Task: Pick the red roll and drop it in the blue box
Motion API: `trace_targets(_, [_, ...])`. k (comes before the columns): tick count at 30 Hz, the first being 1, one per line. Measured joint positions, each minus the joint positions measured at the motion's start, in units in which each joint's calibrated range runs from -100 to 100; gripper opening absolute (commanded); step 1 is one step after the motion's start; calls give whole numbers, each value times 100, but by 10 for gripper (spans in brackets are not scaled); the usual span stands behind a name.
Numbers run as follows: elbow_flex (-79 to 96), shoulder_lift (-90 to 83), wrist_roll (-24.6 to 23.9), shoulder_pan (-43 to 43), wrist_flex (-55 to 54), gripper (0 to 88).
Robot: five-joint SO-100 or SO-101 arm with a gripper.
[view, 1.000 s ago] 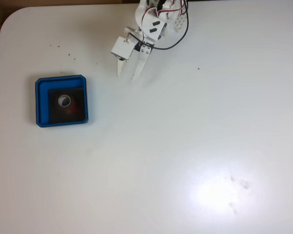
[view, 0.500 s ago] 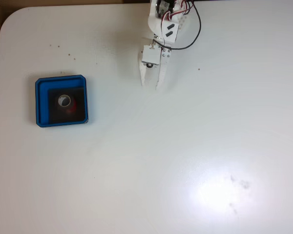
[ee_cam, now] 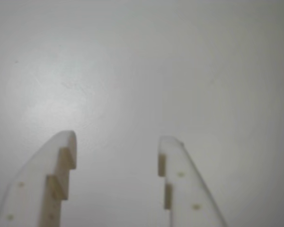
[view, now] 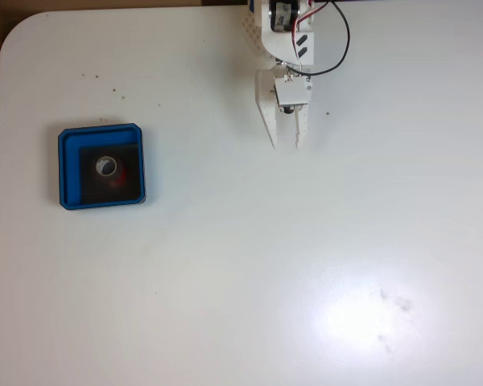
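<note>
Fixed view: red roll (view: 109, 170) (seemingly) in blue box (view: 101, 166)

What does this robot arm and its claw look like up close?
The arm is white plastic with dark slots on its side and thin red and black cables looping beside it. Its claw ends in two pale, tapered fingers; the wrist view shows small stepped notches on their inner edges and tiny dots on their faces.

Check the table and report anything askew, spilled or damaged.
Nothing stands out. The red roll lies inside the blue box, which sits flat on the white table. The gripper hangs open and empty. A few dark specks mark the table.
</note>
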Motion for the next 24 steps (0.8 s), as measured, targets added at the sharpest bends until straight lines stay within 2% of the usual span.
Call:
trace_targets(6, [0,0,17,-366,0,158])
trace_targets(13, [0,0,25,-356,0,145])
trace_targets(21, [0,0,25,-356,0,14])
trace_targets(24, [0,0,25,-356,0,3])
